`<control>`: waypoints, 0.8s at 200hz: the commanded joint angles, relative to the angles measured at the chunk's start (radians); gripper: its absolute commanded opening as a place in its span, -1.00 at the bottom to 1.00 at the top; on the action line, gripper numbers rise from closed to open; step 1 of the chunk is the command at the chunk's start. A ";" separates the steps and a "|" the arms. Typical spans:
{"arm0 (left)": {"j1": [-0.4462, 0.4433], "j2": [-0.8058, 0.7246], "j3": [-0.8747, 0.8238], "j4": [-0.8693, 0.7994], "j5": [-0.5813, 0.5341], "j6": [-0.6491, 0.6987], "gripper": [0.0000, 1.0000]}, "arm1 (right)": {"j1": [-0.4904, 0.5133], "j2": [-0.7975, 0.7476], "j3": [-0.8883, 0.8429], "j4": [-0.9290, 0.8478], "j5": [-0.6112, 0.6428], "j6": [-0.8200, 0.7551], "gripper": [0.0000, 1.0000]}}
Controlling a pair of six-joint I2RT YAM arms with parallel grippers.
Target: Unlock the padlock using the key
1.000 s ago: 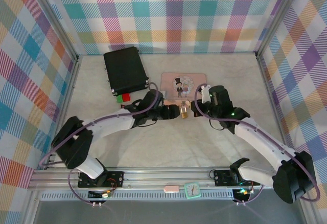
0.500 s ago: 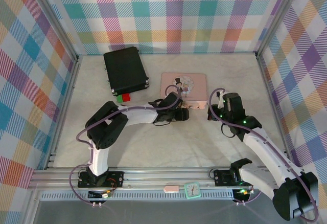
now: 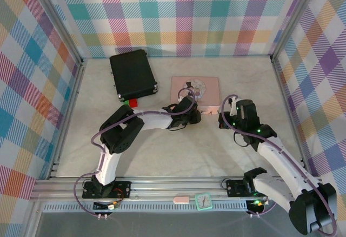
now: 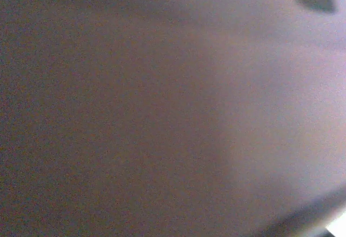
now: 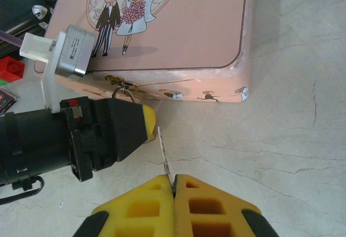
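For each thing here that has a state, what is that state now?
pink tin: closed.
black case: closed.
padlock: hanging at the tin's clasp, mostly hidden; locked or not, unclear.
key: clamped in the right claw, tip free.
right claw: shut on the key.
left claw: at the padlock; open or shut, unclear.

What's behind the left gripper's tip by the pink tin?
A thin silvery shackle shows above the left gripper, against the pink tin; the padlock's body is covered.

Bright, even light; left wrist view wholly blurred.
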 commanded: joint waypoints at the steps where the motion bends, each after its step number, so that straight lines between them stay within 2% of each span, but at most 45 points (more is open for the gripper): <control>1: -0.007 0.034 0.000 0.021 0.011 -0.008 -0.49 | -0.010 -0.020 -0.007 0.025 -0.018 0.017 -1.00; 33: -0.003 -0.004 -0.026 0.041 0.046 -0.036 -0.70 | -0.011 -0.007 -0.023 0.030 -0.047 0.031 -1.00; 71: 0.030 -0.068 -0.074 0.117 0.131 -0.125 -1.00 | -0.024 0.077 -0.075 0.120 -0.190 0.069 -1.00; 119: 0.091 -0.113 -0.138 0.350 0.300 -0.302 -1.00 | -0.078 0.204 -0.180 0.399 -0.481 0.155 -1.00; 160: 0.102 -0.170 -0.162 0.424 0.334 -0.353 -1.00 | -0.113 0.276 -0.230 0.573 -0.630 0.195 -1.00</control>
